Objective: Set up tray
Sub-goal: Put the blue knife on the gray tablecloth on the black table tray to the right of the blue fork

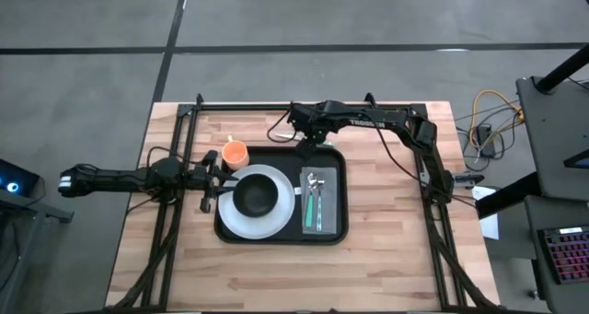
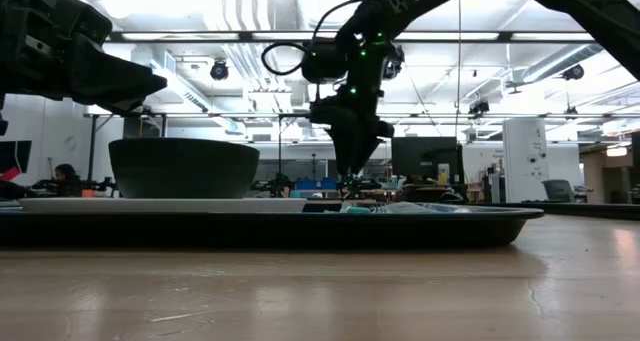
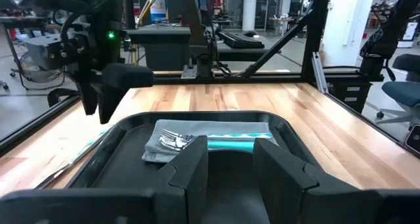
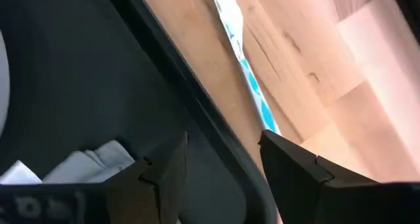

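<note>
Now: tray (image 1: 339, 224) sits mid-table with plate (image 1: 276, 224), bowl (image 1: 255, 196), fork set (image 1: 317, 199) | right gripper (image 1: 308, 146) at tray's far rim, fingers apart, empty | left gripper (image 1: 213, 180) by plate, apart | next: likely pick up knife beyond far rim.

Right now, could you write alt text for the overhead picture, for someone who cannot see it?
A black tray on a wooden table holds a white plate with a dark bowl and cutlery on a grey napkin. An orange cup stands in the tray's far left corner. The right gripper hangs open over the tray's far rim; the left gripper waits open at the plate's edge.
</note>
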`<state>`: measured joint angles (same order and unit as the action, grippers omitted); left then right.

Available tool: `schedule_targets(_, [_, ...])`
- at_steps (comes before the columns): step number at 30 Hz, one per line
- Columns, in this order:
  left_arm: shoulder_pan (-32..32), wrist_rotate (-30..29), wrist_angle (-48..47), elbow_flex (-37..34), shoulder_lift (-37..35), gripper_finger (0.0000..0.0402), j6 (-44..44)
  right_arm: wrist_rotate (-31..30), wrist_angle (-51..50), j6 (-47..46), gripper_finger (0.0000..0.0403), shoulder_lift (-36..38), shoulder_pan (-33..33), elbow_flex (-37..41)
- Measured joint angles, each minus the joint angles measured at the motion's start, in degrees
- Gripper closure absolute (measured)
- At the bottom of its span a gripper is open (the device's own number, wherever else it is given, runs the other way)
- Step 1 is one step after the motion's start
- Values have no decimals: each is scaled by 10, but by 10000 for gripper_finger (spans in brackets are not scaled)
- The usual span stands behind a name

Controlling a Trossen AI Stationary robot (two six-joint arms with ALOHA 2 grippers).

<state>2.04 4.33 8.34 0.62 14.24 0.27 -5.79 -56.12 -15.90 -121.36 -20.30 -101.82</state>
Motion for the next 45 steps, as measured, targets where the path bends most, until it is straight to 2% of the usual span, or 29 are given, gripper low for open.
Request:
schedule_targets(8, [0, 0, 0, 0, 0, 297, 0, 8, 21, 113, 225, 0, -21, -1])
schedule_targets(13, [0, 0, 0, 0, 0, 297, 0, 60, 40, 143, 225, 0, -48, -1])
schedule_targets(21, [0, 0, 0, 0, 0, 297, 0, 64, 40, 194, 225, 0, -66, -1])
schedule_targets(27, [0, 0, 0, 0, 0, 297, 0, 67, 37, 219, 225, 0, -67, 3])
schedule_targets(32, [0, 0, 0, 0, 0, 297, 0, 104, 36, 223, 225, 0, -66, 21])
schedule_targets(45, [0, 0, 0, 0, 0, 297, 0, 109, 41, 210, 228, -10, -82, 53])
